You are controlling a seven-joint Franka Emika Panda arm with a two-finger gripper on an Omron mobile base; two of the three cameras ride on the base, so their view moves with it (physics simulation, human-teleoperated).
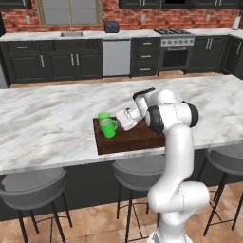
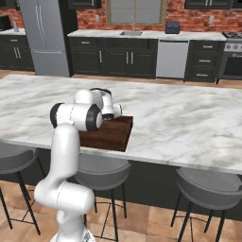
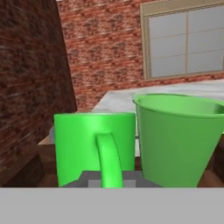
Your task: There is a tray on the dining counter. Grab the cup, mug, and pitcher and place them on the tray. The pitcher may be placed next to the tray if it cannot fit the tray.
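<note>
A: What is seen on the bench?

B: A dark brown wooden tray is set on the white marble bench, near its front edge. 2 bright green vessels are stood on the tray's left end: a mug with a loop handle and a handleless cup, just beside each other.

A: Where is the hand?

B: The hand is held low over the tray, at the mug's side, at the end of a white arm bent across the tray. In the hand view, the mug is shown very close, its handle turned toward the camera, with the cup just to its right.

A: Is anything gripped?

B: The hand is nearly closed, and it appears to be pinched on the mug's handle.

A: What is around it?

B: 3 grey round stools are lined up under the bench. Dark cabinets and a red brick wall are seen behind.
</note>
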